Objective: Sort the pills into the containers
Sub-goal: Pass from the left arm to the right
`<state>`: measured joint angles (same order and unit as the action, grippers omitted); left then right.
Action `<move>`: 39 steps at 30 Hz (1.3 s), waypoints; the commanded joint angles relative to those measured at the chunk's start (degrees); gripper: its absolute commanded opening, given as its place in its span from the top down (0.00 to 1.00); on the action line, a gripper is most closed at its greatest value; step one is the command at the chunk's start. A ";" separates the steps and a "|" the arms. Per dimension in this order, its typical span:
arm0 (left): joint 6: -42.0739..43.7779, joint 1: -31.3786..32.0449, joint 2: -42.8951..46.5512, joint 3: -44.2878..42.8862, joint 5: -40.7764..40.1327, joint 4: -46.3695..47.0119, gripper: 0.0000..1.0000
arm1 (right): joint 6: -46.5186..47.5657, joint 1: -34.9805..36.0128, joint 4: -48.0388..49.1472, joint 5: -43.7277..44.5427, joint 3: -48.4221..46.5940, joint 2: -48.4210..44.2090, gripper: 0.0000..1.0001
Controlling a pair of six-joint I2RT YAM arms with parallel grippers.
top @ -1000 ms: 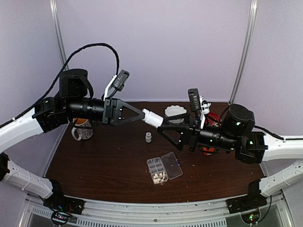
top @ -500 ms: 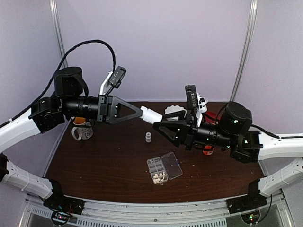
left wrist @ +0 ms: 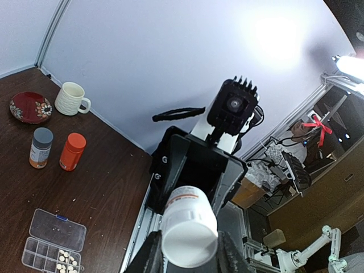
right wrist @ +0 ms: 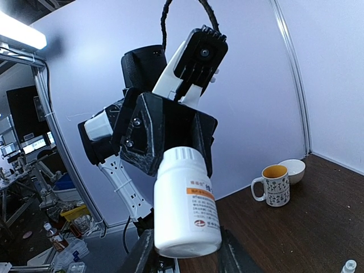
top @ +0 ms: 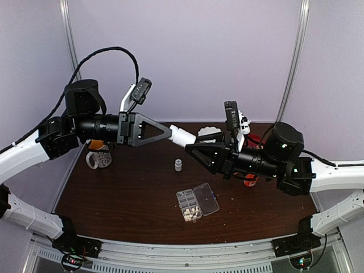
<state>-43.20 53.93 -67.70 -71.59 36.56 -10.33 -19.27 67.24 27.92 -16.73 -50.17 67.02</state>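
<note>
- Since the pills (top: 191, 214) are tiny, light and likely to roll, you should pour, not pinch; they lie in the near cells of the organiser (top: 183, 197), on the table (top: 114, 193).
- Grip the stiff, slick white bottle (top: 183, 136) around its body.
- Your left gripper (left wrist: 189, 259) clamps one end mid-air, arm level; the right gripper (right wrist: 186, 256) flanks the other end, grip unclear.

Pills (top: 191, 214) sit in clear organiser (top: 184, 198) (lid open).
</note>
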 commanded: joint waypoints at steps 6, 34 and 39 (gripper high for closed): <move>-5.55 -0.36 -2.55 -0.65 0.12 0.56 0.89 | 8.16 0.18 0.41 2.35 1.50 -2.06 0.72; -4.21 -2.44 -0.27 -2.39 -3.52 -2.00 0.26 | 31.38 0.71 -7.84 6.69 0.27 -4.33 0.78; 10.37 -4.55 3.08 -4.05 -5.76 -3.73 0.17 | 25.26 0.72 -10.94 4.38 0.03 -4.63 0.80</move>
<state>-46.44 50.68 -68.36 -72.66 32.99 -15.09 11.90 67.64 18.92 -9.58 -49.76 63.55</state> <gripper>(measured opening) 0.826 0.327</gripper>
